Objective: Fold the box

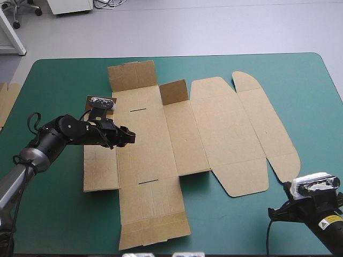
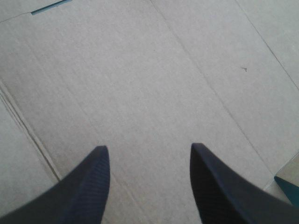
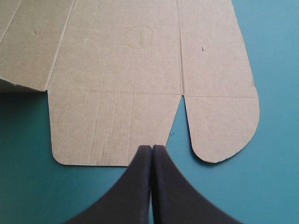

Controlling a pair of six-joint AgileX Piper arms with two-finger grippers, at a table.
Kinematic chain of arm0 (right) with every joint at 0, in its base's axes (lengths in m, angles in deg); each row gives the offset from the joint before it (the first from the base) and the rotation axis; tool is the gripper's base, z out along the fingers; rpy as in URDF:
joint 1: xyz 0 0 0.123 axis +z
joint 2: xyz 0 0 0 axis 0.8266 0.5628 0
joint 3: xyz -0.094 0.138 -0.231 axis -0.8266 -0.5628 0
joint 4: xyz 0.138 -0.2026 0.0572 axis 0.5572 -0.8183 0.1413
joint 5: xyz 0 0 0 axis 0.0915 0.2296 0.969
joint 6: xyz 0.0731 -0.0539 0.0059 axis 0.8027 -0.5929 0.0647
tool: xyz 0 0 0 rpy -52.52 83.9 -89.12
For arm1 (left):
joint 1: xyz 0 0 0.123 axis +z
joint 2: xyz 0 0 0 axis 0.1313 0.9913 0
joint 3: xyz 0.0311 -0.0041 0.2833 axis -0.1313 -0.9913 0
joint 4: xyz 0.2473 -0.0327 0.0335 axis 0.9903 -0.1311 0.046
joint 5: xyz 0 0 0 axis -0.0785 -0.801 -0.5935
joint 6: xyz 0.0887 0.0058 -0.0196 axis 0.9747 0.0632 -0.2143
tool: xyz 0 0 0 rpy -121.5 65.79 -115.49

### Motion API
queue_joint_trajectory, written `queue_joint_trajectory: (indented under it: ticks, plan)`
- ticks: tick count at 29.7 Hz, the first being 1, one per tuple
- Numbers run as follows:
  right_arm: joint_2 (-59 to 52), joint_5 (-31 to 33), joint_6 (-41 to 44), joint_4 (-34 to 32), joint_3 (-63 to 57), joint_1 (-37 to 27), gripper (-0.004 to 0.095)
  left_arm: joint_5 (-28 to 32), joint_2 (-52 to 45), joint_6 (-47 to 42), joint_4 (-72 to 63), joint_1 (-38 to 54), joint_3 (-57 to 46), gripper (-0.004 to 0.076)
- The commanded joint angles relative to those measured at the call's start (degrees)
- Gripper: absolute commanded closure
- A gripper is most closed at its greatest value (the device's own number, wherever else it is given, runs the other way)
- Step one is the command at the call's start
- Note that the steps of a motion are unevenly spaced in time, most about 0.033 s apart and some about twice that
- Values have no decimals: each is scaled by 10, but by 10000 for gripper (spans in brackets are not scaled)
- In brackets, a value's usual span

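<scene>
Now the table carries one brown box, lying mostly flat at its middle. Of two grippers, the left gripper hovers over the box's left panels, fingers apart, holding nothing. The right gripper is pressed together and empty, just beside the box's near right flaps. Under the left gripper the box's edges are mostly cut off. More board peeks at the table's left edge.

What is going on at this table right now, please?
Two robot arms are set to fold the brown box, which lies mostly flat on the teal-green cover, two far flaps tilted up. The left gripper is open over its left panels. The right gripper is shut, off the board by the table's near right corner, holding nothing.
</scene>
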Motion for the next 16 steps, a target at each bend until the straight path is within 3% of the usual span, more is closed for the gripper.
queue_joint_trajectory:
  ticks: [1, 10, 16]
  plan:
    - [5, -33, -5, 8, 14, 2, 925, 13, -15, 9, -33, -3, 19, 339]
    - [5, -44, -5, 8, 14, 2, 925, 12, -16, 3, -12, -2, 19, 339]
    - [5, -45, -5, 8, 14, 2, 924, -30, -21, -3, -26, -1, 26, 339]
